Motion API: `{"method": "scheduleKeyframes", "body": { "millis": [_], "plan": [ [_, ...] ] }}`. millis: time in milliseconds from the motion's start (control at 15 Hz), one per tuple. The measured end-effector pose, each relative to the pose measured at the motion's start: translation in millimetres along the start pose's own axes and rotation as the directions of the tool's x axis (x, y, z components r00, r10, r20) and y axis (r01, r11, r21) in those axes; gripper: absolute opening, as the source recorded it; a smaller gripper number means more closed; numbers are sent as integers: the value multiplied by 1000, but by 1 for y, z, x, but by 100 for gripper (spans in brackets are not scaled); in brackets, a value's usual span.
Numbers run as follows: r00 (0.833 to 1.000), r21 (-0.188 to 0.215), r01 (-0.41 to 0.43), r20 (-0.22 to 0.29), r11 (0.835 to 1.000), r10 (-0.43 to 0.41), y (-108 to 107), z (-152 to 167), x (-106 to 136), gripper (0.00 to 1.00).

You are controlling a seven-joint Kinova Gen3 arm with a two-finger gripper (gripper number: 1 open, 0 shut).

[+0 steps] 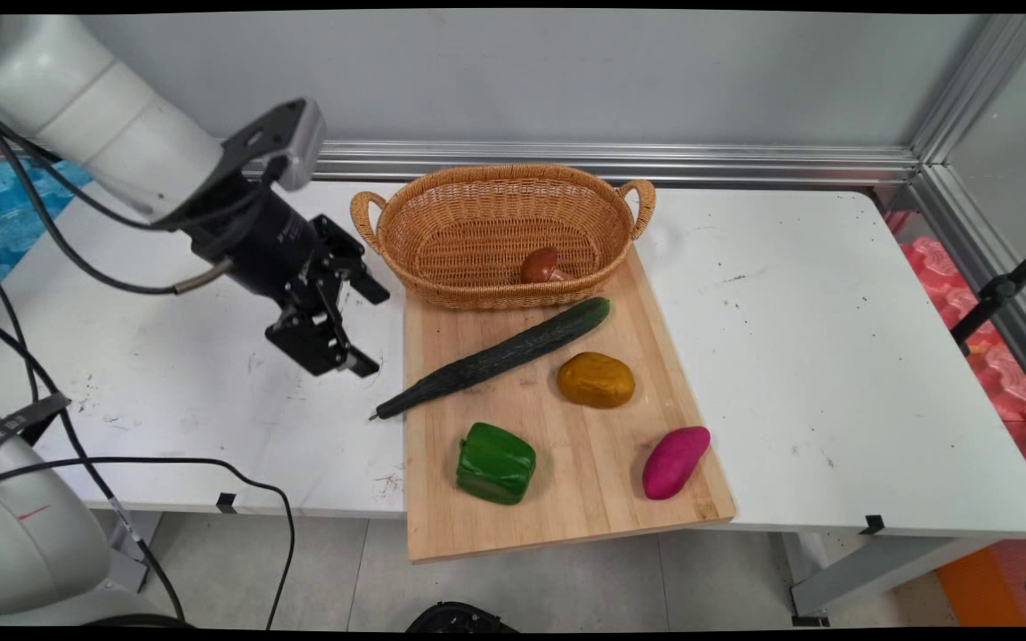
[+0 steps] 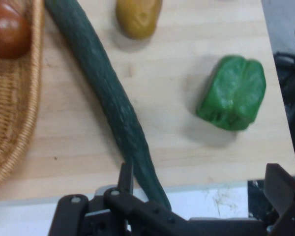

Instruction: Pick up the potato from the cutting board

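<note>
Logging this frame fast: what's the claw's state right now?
Claw: open, holding nothing, hanging above the white table just left of the cutting board, nearest the cucumber's thin end.

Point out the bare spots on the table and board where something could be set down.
Widest: bare table right of the board. Also table left of the board, under the gripper. On the board, a patch between pepper and purple yam. Crowded: around cucumber, potato and basket.

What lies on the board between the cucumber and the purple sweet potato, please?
The yellow potato lies between the cucumber and the purple sweet potato on the cutting board, seen in the main view.
</note>
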Motion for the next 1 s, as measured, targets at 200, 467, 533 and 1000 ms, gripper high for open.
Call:
{"method": "scheduleKeyframes", "body": {
  "millis": [200, 467, 533, 1000],
  "plan": [
    [999, 12, 5, -40, 1000, -5, -4, -3, 8, 100],
    [997, 25, -22, -76, 999, 24, -14, 11, 34, 100],
    [996, 27, -34, -80, 999, 36, -16, 17, 41, 100],
    [987, 10, -140, -85, 990, 140, -31, 73, 92, 100]
  ]
}}
